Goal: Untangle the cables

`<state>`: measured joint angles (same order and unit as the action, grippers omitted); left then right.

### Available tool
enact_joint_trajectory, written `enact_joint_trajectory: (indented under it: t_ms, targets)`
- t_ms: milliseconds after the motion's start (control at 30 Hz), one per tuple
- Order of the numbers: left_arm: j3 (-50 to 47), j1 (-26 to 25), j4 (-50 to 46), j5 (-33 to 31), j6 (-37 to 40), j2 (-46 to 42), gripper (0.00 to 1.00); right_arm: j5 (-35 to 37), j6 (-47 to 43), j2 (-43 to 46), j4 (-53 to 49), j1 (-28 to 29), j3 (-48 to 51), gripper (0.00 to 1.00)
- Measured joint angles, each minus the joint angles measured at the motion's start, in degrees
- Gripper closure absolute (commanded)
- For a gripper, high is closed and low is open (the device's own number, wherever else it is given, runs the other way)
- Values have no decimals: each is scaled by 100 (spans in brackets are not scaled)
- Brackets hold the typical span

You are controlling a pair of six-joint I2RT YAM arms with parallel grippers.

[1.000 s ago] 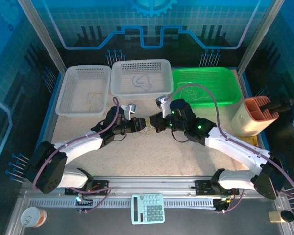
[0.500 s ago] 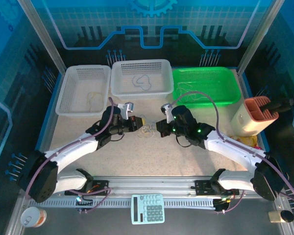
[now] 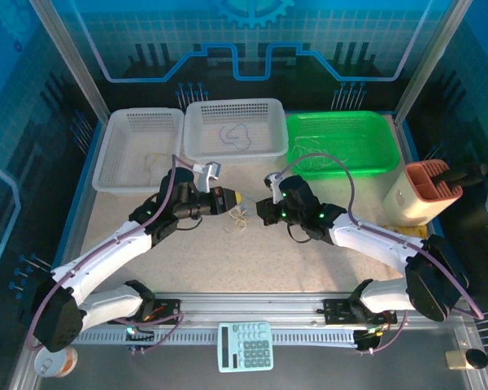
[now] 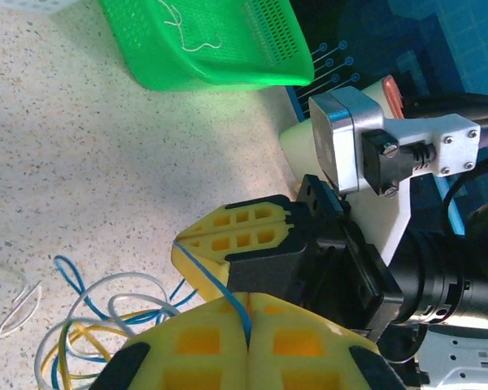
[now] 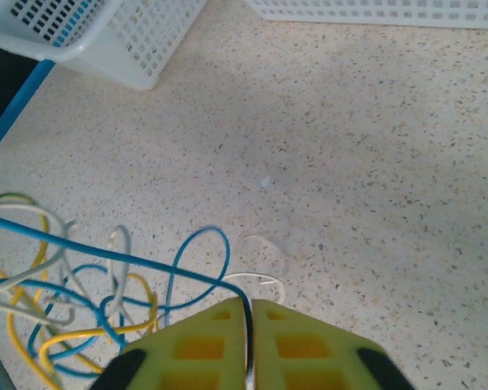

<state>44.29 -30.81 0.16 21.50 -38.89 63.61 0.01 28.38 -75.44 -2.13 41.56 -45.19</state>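
Speckled tabletop [image 3: 252, 260]: left gripper [image 4: 248, 302] and right gripper [image 5: 249, 307] each clenched a blue cable [image 5: 106, 256], seemingly mid pull-out; next likely needed wider separation.

- right gripper [image 5: 248, 305] fingers pressed together, blue cable [image 5: 106, 253] pinched in the seam
- it runs straight out to the left
- blue, yellow and white cables [image 5: 73, 313] lie tangled on the worktop [image 5: 374, 162]
- white basket [image 5: 89, 41] at the worktop's edge, second basket [image 5: 374, 10] beside it
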Motion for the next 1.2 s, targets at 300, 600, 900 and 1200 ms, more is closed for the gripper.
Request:
enact_joint_trajectory:
  t_ms: [300, 600, 900, 1200]
  targets:
    - [125, 4, 227, -2, -192, -4, 100, 151, -129, 837, -1012, -138, -2, 24]
    - [127, 4, 269, -4, -282, 199, 100, 118, -98, 1633, -1290, -138, -17, 9]
    - [131, 4, 267, -7, -319, 289, 100, -197, -31, 1502, -940, -83, -37, 9]
    - [175, -7, 264, -24, -422, 289, 100, -354, 131, 549, -153, 92, -52, 14]
